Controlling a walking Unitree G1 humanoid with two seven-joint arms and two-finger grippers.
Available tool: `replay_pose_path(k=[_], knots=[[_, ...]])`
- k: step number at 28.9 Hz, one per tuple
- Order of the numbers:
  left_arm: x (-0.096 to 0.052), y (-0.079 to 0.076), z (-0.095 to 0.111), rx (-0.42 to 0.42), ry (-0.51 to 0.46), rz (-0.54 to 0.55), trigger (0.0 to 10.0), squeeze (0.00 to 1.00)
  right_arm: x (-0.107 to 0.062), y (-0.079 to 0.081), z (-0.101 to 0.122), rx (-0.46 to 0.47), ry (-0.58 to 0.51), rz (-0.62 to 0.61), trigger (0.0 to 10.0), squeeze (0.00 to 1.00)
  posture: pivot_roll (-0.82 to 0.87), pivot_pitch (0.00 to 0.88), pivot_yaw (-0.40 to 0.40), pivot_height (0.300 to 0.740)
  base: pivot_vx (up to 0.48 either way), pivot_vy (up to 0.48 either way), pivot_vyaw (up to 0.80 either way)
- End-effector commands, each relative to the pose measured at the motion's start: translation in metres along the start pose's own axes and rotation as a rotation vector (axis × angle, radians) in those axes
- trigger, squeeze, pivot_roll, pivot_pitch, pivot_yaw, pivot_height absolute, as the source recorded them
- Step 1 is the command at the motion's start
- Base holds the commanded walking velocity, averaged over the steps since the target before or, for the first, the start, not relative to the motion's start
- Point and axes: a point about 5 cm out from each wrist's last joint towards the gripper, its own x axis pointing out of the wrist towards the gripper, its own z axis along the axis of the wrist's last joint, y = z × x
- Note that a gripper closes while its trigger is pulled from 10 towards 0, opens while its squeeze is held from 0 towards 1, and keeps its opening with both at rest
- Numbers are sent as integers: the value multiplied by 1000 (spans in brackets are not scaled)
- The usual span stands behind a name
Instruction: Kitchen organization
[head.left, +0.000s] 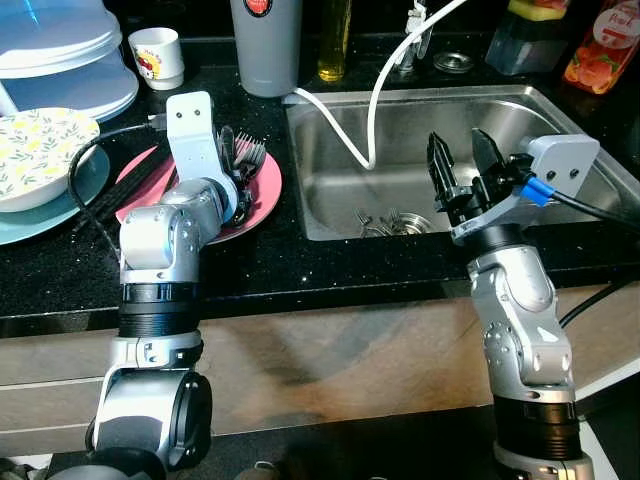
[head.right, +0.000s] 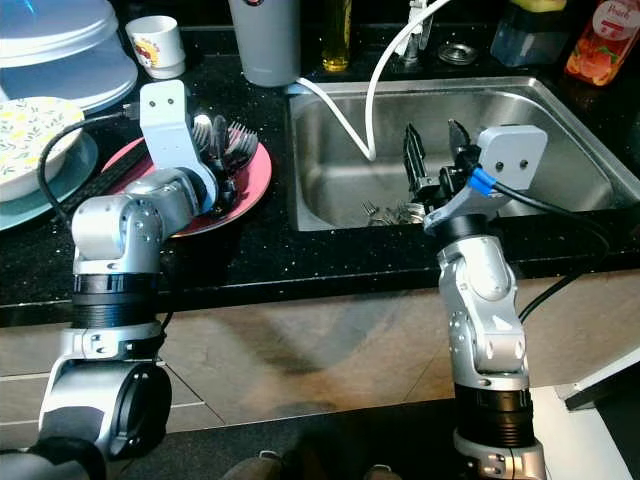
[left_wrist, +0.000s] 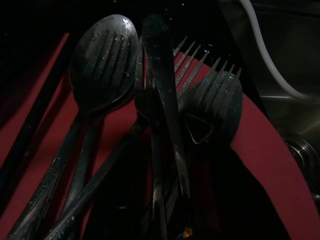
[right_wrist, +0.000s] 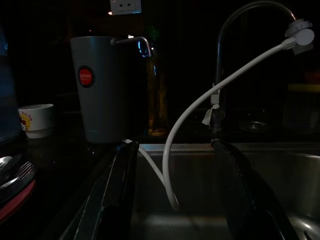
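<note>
A pink plate (head.left: 266, 193) on the black counter left of the sink carries several forks and spoons (left_wrist: 105, 65). My left gripper (head.left: 233, 165) is down among that cutlery, and the dark left wrist view does not show how it stands. The steel sink (head.left: 560, 130) holds a few more pieces of cutlery (head.left: 390, 222) near its drain. My right gripper (head.left: 462, 160) hovers open and empty over the sink's front part, pointing toward the tap, with its fingers (right_wrist: 112, 200) spread wide.
A white hose (head.left: 375, 110) loops from the tap into the sink. Behind stand a grey tumbler (head.left: 265, 45), a white cup (head.left: 158, 57), an oil bottle (head.left: 334, 40) and a juice bottle (head.left: 600, 45). Stacked plates and a floral bowl (head.left: 40, 150) sit far left.
</note>
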Motion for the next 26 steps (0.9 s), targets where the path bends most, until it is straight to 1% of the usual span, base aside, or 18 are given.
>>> replay_pose_path(k=[1, 2, 3, 6, 9, 10, 11, 12, 14, 15, 17, 18, 19, 22, 23, 26], knots=[[6, 5, -21, 10, 90, 26, 4353, 0, -1, -1, -1, 5, 2, -3, 10000, 0, 100, 137, 14, 740, 0, 0, 0], [6, 6, -20, 21, 83, 33, 1333, 0, -1, -1, -1, 5, 1, -3, 10000, 0, 94, 137, 12, 740, 0, 0, 0], [6, 6, -19, 32, 74, 37, 0, 0, -1, -2, -1, 4, 1, -3, 10000, 0, 94, 137, 12, 740, 0, 0, 0], [4, 7, -12, 74, 22, 65, 0, 0, -1, -2, -1, 3, 2, -4, 10000, 0, 94, 137, 11, 740, 0, 0, 0], [1, 5, 3, 117, -76, 73, 0, 0, 0, -3, -1, 2, 2, -4, 10000, 0, 94, 135, 8, 740, 0, 0, 0], [0, 4, 6, 131, -96, 70, 0, 0, 0, -3, -1, 2, 2, -4, 10000, 0, 94, 135, 8, 740, 0, 0, 0], [0, 4, 6, 131, -96, 70, 0, 0, 0, -3, -1, 2, 2, -4, 10000, 0, 94, 135, 8, 740, 0, 0, 0], [-1, 4, 10, 143, -123, 72, 0, 0, 0, -3, -1, 2, 1, -3, 10000, 0, 95, 134, 6, 740, 0, 0, 0], [-6, 3, 25, 172, -218, 95, 0, 0, 1, -3, 0, 3, -1, -1, 10000, 0, 95, 133, 4, 740, 0, 0, 0], [-6, 3, 25, 172, -218, 95, 0, 0, 1, -3, 0, 3, -1, -1, 10000, 0, 95, 133, 4, 740, 0, 0, 0], [-10, 2, 34, 180, -279, 98, 0, 0, 1, -3, 0, 2, -2, 0, 10000, 0, 95, 131, 4, 740, 0, 0, 0], [-11, 1, 38, 184, -308, 95, 2745, 0, 1, -3, 0, 2, -2, 0, 10000, 0, 95, 131, 4, 740, 0, 0, 0], [-14, 1, 42, 193, -340, 108, 10000, 0, 1, -3, 0, 2, -2, 0, 10000, 0, 94, 129, 3, 740, 0, 0, 0], [-19, -1, 51, 207, -411, 116, 10000, 0, 2, -3, 0, 1, -3, 1, 10000, 0, 92, 124, 3, 740, 0, 0, 0], [-19, -1, 51, 207, -411, 116, 10000, 0, 2, -3, 0, 1, -3, 1, 10000, 0, 92, 124, 3, 740, 0, 0, 0], [-23, 0, 55, 235, -459, 136, 10000, 0, 2, -3, 1, -2, -7, 1, 10000, 0, 89, 119, 3, 740, 0, 0, 0]])
